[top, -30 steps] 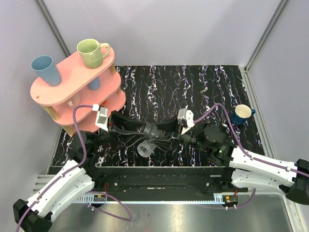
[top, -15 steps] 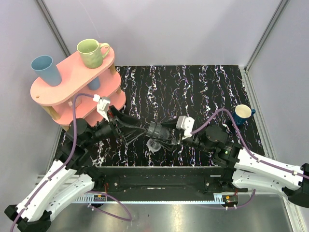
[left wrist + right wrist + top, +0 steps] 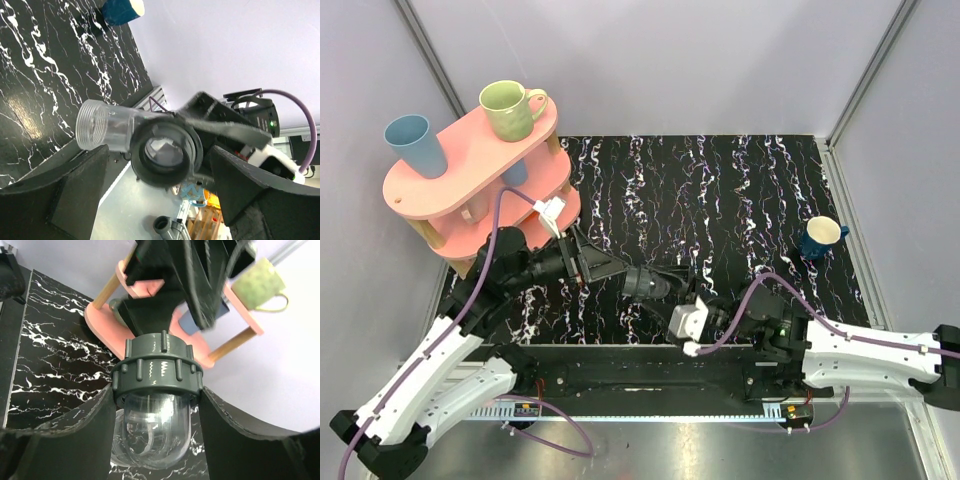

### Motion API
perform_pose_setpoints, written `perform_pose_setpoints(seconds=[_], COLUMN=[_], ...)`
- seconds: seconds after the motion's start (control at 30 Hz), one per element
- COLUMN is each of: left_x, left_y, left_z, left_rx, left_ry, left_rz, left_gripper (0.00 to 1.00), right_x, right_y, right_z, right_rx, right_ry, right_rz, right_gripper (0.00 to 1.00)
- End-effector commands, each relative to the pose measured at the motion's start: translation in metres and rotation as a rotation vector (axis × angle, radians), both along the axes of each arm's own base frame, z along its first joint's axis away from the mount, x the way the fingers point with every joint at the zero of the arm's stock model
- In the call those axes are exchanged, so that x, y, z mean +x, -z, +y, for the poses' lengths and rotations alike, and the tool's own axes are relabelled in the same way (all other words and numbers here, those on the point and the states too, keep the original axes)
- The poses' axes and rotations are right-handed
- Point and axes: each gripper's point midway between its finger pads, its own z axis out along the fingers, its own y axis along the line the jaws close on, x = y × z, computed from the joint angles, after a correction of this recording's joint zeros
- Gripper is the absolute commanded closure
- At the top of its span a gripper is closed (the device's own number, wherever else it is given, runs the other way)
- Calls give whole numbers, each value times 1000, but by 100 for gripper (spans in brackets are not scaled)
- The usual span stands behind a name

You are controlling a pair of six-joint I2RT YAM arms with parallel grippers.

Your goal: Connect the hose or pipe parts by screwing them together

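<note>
The pipe parts show as one piece: a dark grey ribbed collar sitting on a clear elbow body. My right gripper is shut on it, a finger pressed against each side. From above, the fitting hangs over the mat's near middle, with the right gripper at its right end. My left gripper stands open just left of it, not touching. In the left wrist view the collar's open end and the clear threaded tube lie beyond the wide-apart fingers of the left gripper.
A pink three-tier shelf at the back left carries a blue cup and a green mug. A dark blue cup stands on the mat's right side. A grey pipe piece shows beyond the table's near edge.
The left gripper opened and moved slightly toward the fitting. The right arm kept the fitting, its wrist swinging down toward the near edge.
</note>
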Motion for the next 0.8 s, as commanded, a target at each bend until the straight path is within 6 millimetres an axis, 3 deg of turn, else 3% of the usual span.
perform_pose_setpoints(seconds=[0.0, 0.07, 0.33, 0.77], left_x=[-7, -9, -16, -19], left_y=[-23, -25, 4, 1], left_z=[-7, -10, -16, -9], left_rx=[-82, -110, -127, -154], left_ry=[55, 85, 129, 98], left_rz=[21, 14, 130, 113], left_gripper=[13, 14, 23, 22], right_x=[-1, -4, -1, -5], right_y=[-42, -42, -31, -26], right_z=[-1, 4, 19, 3], right_rx=[94, 100, 118, 184], right_ry=[77, 59, 57, 45], right_rz=[-191, -183, -95, -1], right_gripper=[100, 100, 100, 100])
